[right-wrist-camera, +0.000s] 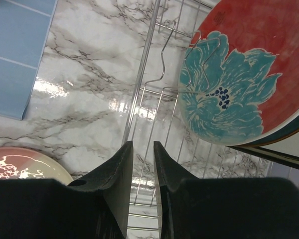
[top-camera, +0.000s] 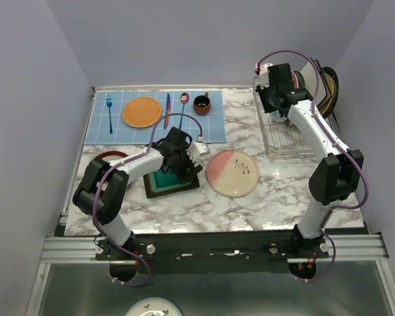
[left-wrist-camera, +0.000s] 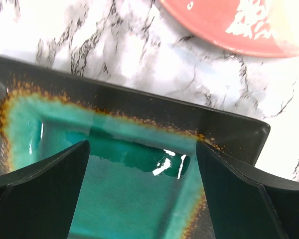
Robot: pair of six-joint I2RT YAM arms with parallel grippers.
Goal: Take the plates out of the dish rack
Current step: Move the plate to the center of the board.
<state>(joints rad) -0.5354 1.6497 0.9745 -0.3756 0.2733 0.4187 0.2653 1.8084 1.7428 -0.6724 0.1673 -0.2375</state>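
My left gripper (top-camera: 182,164) is open and hangs low over a square teal plate (top-camera: 163,182) with a dark rim. In the left wrist view its fingers (left-wrist-camera: 50,179) straddle the teal well (left-wrist-camera: 114,199), holding nothing. A pink and cream round plate (top-camera: 232,172) lies flat right of it. A red-rimmed plate (top-camera: 109,156) shows partly under the left arm. My right gripper (top-camera: 276,105) hovers over the silver dish rack (top-camera: 286,141). Its jaws (right-wrist-camera: 143,147) stand a narrow gap apart and empty. Upright in the rack are a red plate with a teal flower (right-wrist-camera: 229,94) and more plates (top-camera: 326,85).
A blue placemat (top-camera: 118,131) at the back holds an orange woven mat (top-camera: 143,112), a fork (top-camera: 109,112), a knife (top-camera: 167,108), a spoon (top-camera: 184,105) and a dark-red cup (top-camera: 201,104). Walls close in on the left, back and right. Another plate (top-camera: 151,308) lies below the table's near edge.
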